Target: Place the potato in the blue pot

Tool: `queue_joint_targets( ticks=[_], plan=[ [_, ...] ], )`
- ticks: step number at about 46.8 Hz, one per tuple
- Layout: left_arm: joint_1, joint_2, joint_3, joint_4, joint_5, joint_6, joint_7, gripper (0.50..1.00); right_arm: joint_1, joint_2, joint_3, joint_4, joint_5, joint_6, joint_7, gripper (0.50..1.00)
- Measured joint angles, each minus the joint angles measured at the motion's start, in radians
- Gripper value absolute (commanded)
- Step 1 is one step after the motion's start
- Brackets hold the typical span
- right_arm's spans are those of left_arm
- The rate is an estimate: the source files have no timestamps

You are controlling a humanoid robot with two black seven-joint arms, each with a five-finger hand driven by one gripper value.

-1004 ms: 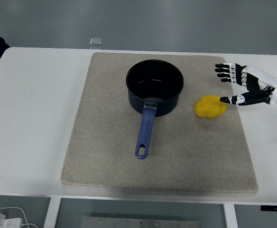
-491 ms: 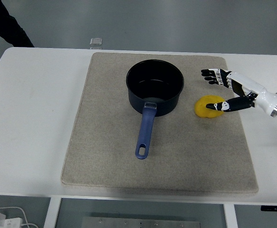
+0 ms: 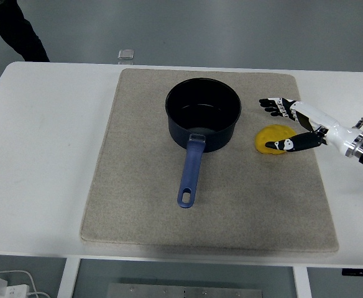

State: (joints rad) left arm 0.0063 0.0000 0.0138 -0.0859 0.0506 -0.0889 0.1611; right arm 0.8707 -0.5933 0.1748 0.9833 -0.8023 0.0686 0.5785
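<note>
My right hand [image 3: 293,123] reaches in from the right edge over the far right part of the mat [image 3: 138,205], with the wrist and forearm trailing back toward the table's [image 3: 45,155] right side. The fingers [image 3: 273,104] are spread and stretched out flat, pointing left toward the pot [image 3: 202,121], and they sit just beyond the potato [image 3: 272,139] without closing on it. My thumb [image 3: 284,145] lies across the near side of the potato, its tip touching or nearly touching the yellow skin; I cannot tell which. So the hand is apart, bracketing the potato from behind and in front, holding nothing. The potato itself rests on the mat, just right of the pot and clear of its wall. The pot stands upright near the middle of the mat's far half, dark and empty inside, with its blue handle [image 3: 191,174] running toward me and slightly to the left. The mat is beige and covers the middle of the white table. A small clear object [image 3: 126,55] sits at the table's far edge, beyond the mat's far left corner. At the top left a person's dark clothing [image 3: 10,28] shows past the table. Some white cables [image 3: 7,287] lie on the floor at the bottom left.
</note>
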Motion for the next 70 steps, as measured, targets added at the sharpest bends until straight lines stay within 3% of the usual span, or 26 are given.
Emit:
queue_joint_targets(
  ticks=[39,45,48,53,63,70],
  plan=[
    [0.002,0.0,0.001,0.001,0.0,0.0,0.0,0.996,-0.037,0.025,-0.015,-0.061,-0.084,-0.088,0.027,0.911],
    [0.001,0.0,0.001,0.001,0.0,0.0,0.0,0.996,-0.041,0.026,-0.015,-0.062,-0.084,-0.103,0.032,0.795],
    [0.002,0.0,0.001,0.001,-0.001,0.0,0.0,0.996,-0.041,0.026,-0.015,-0.062,-0.084,-0.108,0.032,0.658],
    [0.001,0.0,0.0,0.0,-0.001,0.0,0.0,0.996,-0.042,0.027,-0.015,-0.063,-0.084,-0.12,0.032,0.5],
    [0.001,0.0,0.0,0.001,0.0,0.0,0.0,0.996,-0.052,0.029,-0.015,-0.076,-0.084,-0.128,0.032,0.5],
    [0.001,0.0,0.0,0.002,0.0,0.0,0.0,0.996,-0.054,0.043,-0.015,-0.081,-0.083,-0.164,0.032,0.5]
  ],
)
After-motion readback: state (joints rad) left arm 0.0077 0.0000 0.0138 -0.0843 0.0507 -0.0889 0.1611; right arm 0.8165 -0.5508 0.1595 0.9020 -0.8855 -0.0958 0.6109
